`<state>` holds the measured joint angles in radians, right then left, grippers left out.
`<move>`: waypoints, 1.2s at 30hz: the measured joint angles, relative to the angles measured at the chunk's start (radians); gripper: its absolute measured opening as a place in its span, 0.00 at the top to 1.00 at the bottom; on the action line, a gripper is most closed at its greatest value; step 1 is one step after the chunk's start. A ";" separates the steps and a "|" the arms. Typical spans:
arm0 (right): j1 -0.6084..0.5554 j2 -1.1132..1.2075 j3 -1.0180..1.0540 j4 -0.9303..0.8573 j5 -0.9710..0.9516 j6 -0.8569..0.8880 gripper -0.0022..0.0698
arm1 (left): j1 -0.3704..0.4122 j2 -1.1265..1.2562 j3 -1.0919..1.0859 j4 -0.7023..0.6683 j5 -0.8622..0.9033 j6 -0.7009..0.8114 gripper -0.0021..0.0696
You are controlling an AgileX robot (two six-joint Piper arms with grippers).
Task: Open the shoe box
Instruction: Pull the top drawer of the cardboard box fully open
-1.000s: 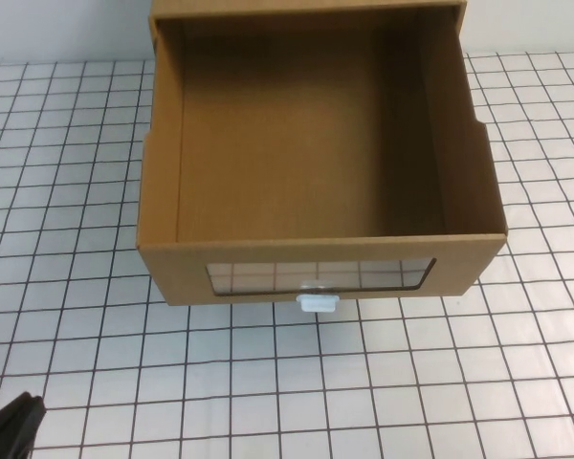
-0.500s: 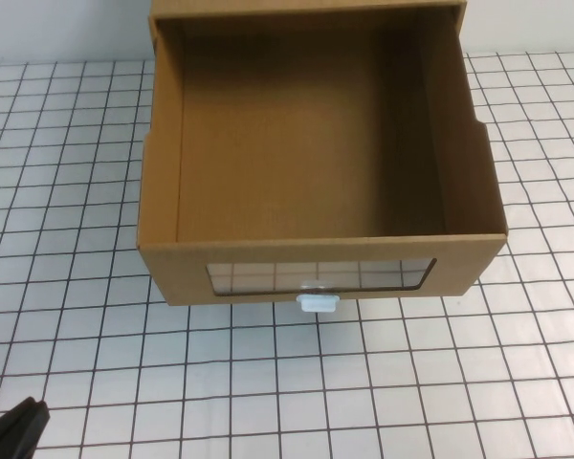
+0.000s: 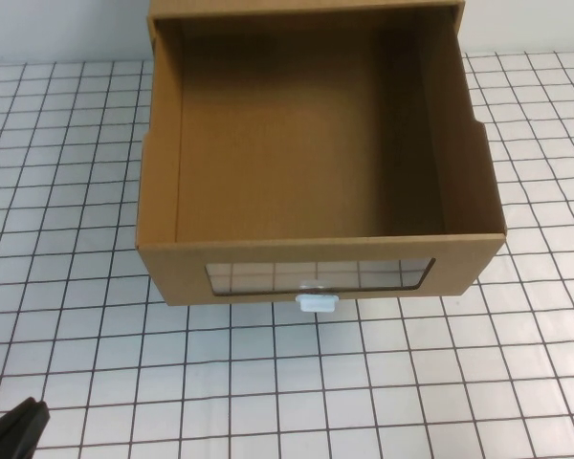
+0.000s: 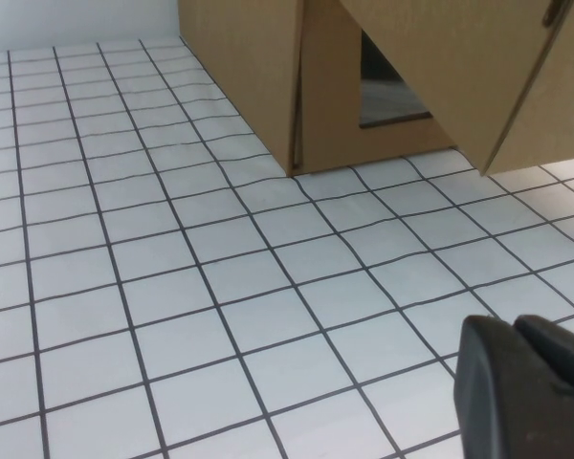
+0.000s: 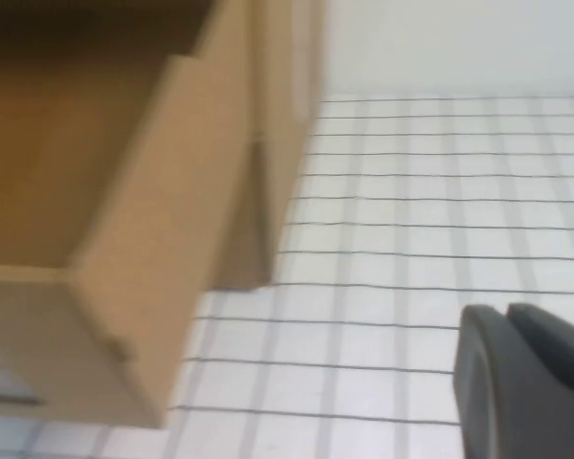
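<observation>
The brown cardboard shoe box [image 3: 320,258] stands in the middle of the table with its drawer pulled out toward me, its inside bare. The drawer front has a clear window [image 3: 318,275] and a small white pull tab [image 3: 318,302]. My left gripper [image 3: 17,428] shows as a dark tip at the near left corner of the high view, far from the box; in the left wrist view its fingers [image 4: 493,378] are pressed together over bare tiles. My right gripper [image 5: 512,330] is out of the high view; its wrist view shows it shut, beside the box's side [image 5: 153,258].
A white tabletop with a black grid [image 3: 383,382] surrounds the box on all sides. A pale wall [image 3: 57,29] runs behind the box at the back.
The left gripper tip has slid slightly lower at the near left corner. The box has not moved.
</observation>
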<state>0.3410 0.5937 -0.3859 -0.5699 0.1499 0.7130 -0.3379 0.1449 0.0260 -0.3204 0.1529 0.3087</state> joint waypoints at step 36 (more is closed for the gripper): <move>-0.321 -0.601 0.409 0.513 -0.107 -0.538 0.99 | 0.000 0.000 0.000 -0.001 0.006 -0.005 0.98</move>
<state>0.0201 -0.0077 0.0227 -0.0571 0.0434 0.1751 -0.3379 0.1449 0.0260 -0.3211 0.1588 0.3042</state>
